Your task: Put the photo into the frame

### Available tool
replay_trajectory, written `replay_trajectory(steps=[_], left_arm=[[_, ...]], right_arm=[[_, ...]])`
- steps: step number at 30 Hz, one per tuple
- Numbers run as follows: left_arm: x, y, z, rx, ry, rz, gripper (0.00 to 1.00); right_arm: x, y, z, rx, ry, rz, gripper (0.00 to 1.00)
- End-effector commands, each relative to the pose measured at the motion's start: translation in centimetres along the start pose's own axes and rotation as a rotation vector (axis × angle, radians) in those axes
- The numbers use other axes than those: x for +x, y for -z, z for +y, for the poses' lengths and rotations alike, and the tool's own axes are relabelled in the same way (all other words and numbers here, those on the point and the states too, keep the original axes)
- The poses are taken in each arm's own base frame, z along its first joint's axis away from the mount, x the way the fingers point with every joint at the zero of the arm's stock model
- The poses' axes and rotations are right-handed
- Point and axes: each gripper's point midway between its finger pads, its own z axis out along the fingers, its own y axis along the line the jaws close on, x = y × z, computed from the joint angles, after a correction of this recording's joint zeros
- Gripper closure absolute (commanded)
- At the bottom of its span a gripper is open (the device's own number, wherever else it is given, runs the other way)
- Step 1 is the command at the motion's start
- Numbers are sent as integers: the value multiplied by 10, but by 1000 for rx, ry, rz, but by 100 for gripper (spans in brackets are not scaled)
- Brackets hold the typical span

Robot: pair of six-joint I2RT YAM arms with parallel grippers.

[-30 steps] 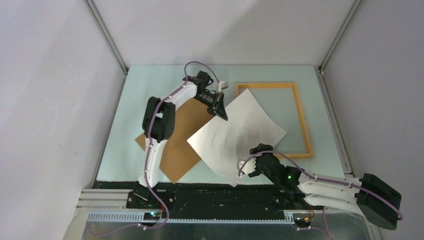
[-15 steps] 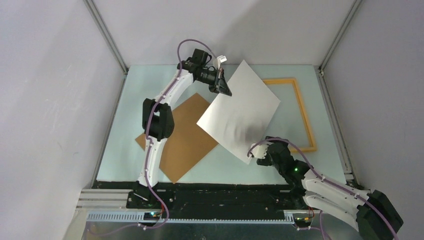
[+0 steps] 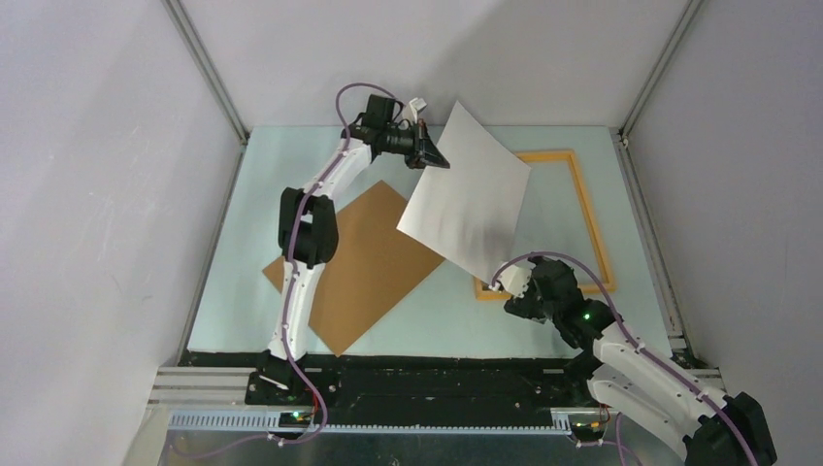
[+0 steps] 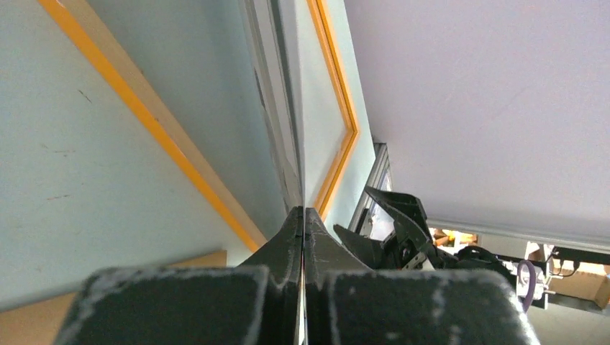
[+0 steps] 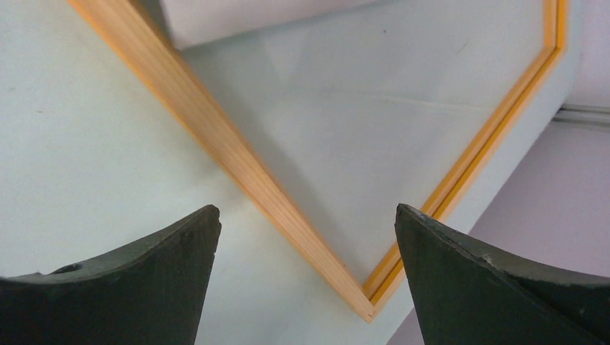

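Right gripper (image 3: pixel 514 289) just lets go of photo (image 3: pixel 466 204): fingers wide, empty, right above frame (image 3: pixel 591 223) corner. Left gripper (image 3: pixel 432 160) clenched on photo's left edge, now higher. Photo hangs below it, over frame, ready to lower in.

Left gripper (image 4: pixel 303 215): the dark fingers are pressed together at bottom centre, pinching the photo (image 4: pixel 280 108). The photo is seen edge-on, a thin grey sheet running up the middle. Frame (image 4: pixel 162 126): orange rails lie on the pale table (image 4: pixel 65 165) either side of the sheet. A brown board (image 4: pixel 205 260) corner shows at lower left. Right gripper (image 4: pixel 356 212): jaws spread, apart from the sheet, below a lilac wall (image 4: pixel 489 108).
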Motion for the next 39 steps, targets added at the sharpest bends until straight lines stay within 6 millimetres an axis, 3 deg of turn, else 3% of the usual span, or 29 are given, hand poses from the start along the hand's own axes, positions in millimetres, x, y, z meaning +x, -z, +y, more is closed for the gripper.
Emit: replay_trajectory(steps=[1,7,14,20,24,25,26,27,28,29,30,31,32,39], left_arm=[[-11,-9,6,18,23,-45,100],[-9,-6,30,-32,37,-74,100],[-4,5,53,-120,49,-124,100],[0,9,56,-143,96,-171,100],[-4,16,47,-124,101,-247,100],[3,15,55,-135,127,-251,100],[-1,18,48,-123,126,-275,100],[3,17,54,-137,148,-279,100],[0,18,50,-125,139,-298,100],[1,19,53,-136,145,-307,100],[0,20,50,-136,136,-317,100],[1,21,55,-154,145,-326,100],[0,22,54,-158,144,-335,100],[15,21,67,-193,240,-382,100]], right_arm=[[-21,14,-4,-55,-39,-68,4],[-38,20,-35,46,-101,-118,5],[-39,21,-78,198,-242,-106,4],[-43,23,-120,270,-404,-83,4],[-45,26,-150,302,-519,-84,4],[-39,21,-153,296,-565,-69,4],[-33,26,-168,320,-607,-60,4],[-33,18,-168,282,-659,-60,4],[-17,16,-181,293,-748,-26,4],[-18,13,-185,255,-790,-54,5],[3,13,-200,278,-883,-20,5],[4,11,-204,250,-918,-39,7],[21,10,-215,268,-978,-14,7],[58,-15,-231,223,-1152,25,10]])
